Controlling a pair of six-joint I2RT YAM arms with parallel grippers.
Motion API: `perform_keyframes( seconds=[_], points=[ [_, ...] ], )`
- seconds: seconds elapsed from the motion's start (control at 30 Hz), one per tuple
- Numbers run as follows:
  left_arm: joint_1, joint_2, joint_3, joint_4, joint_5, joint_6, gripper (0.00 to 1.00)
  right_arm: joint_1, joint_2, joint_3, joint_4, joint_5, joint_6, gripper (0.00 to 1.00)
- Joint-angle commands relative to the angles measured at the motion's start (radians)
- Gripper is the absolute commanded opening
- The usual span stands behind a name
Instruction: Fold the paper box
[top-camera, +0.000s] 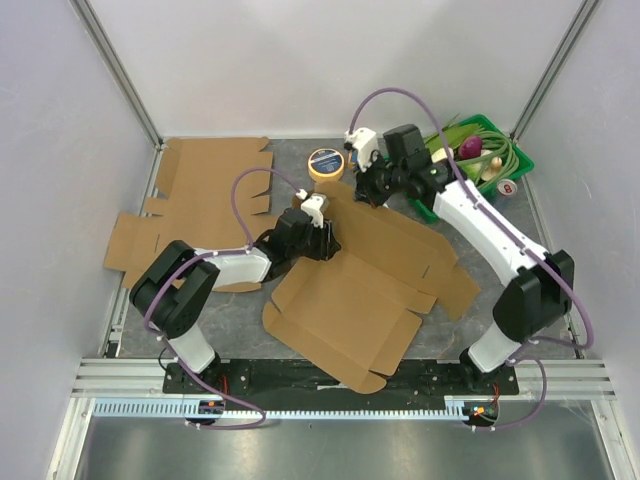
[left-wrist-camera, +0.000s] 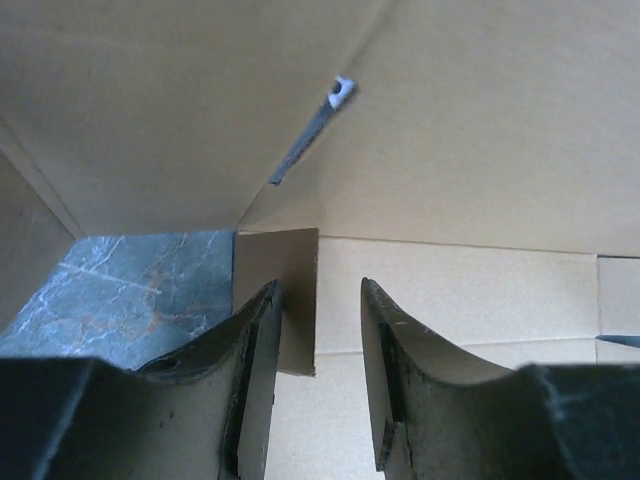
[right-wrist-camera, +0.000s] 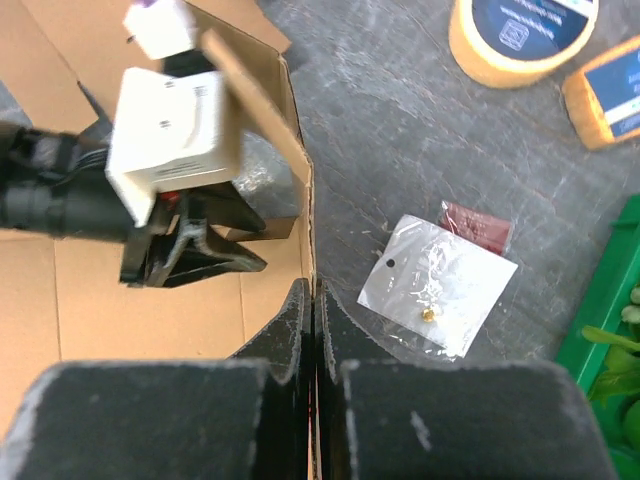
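A brown cardboard box blank lies partly unfolded across the middle of the table. My right gripper is shut on the top edge of its far raised wall, holding it upright. My left gripper is open, low inside the box near the same corner. In the left wrist view a small inner flap stands between my open fingers, with the box walls rising ahead. The left gripper also shows in the right wrist view.
A second flat cardboard blank lies at far left. A yellow round tin, a clear plastic bag, a dark red packet and a green basket of vegetables sit behind the box.
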Motion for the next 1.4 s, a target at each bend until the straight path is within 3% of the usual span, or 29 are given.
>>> perform_keyframes(
  seconds=[0.0, 0.03, 0.1, 0.3, 0.5, 0.53, 0.6, 0.7, 0.87, 1.03, 1.17, 1.27, 1.3, 1.37],
  points=[
    [0.006, -0.051, -0.051, 0.104, -0.023, -0.06, 0.46, 0.086, -0.12, -0.099, 0.165, 0.208, -0.101, 0.0],
    [0.006, -0.064, -0.064, 0.121, -0.015, -0.066, 0.54, 0.115, -0.141, -0.119, 0.206, 0.234, -0.118, 0.0],
    [0.007, -0.113, -0.114, 0.181, 0.014, -0.073, 0.6, 0.149, -0.175, -0.189, 0.261, 0.304, -0.203, 0.0],
    [0.006, -0.299, -0.278, 0.282, 0.043, -0.094, 0.66, 0.238, -0.224, -0.323, 0.333, 0.451, -0.31, 0.0],
    [0.009, -0.609, -0.351, 0.227, -0.082, -0.088, 0.66, 0.315, -0.262, -0.391, 0.378, 0.486, -0.403, 0.0],
    [0.009, -0.655, -0.338, 0.209, -0.131, -0.079, 0.7, 0.318, -0.262, -0.395, 0.375, 0.489, -0.423, 0.0],
    [0.01, -0.669, -0.301, 0.172, -0.185, -0.031, 0.82, 0.32, -0.261, -0.395, 0.369, 0.48, -0.437, 0.0],
    [0.015, -0.62, -0.183, 0.066, -0.204, 0.056, 0.83, 0.323, -0.266, -0.388, 0.369, 0.46, -0.452, 0.0],
    [0.015, -0.555, -0.103, 0.048, -0.197, 0.151, 0.82, 0.321, -0.264, -0.371, 0.369, 0.437, -0.462, 0.0],
    [0.015, -0.485, -0.057, 0.036, -0.113, 0.259, 0.74, 0.321, -0.262, -0.361, 0.369, 0.421, -0.462, 0.0],
    [0.015, -0.43, -0.02, 0.008, -0.128, 0.323, 0.67, 0.321, -0.261, -0.357, 0.37, 0.412, -0.462, 0.0],
    [0.015, -0.393, -0.002, 0.017, -0.131, 0.332, 0.49, 0.321, -0.255, -0.351, 0.367, 0.409, -0.454, 0.0],
    [0.015, -0.382, 0.003, 0.037, -0.131, 0.329, 0.36, 0.321, -0.249, -0.34, 0.367, 0.412, -0.445, 0.0],
    [0.015, -0.361, 0.014, 0.051, -0.131, 0.308, 0.21, 0.321, -0.24, -0.317, 0.363, 0.463, -0.347, 0.0]
  ],
)
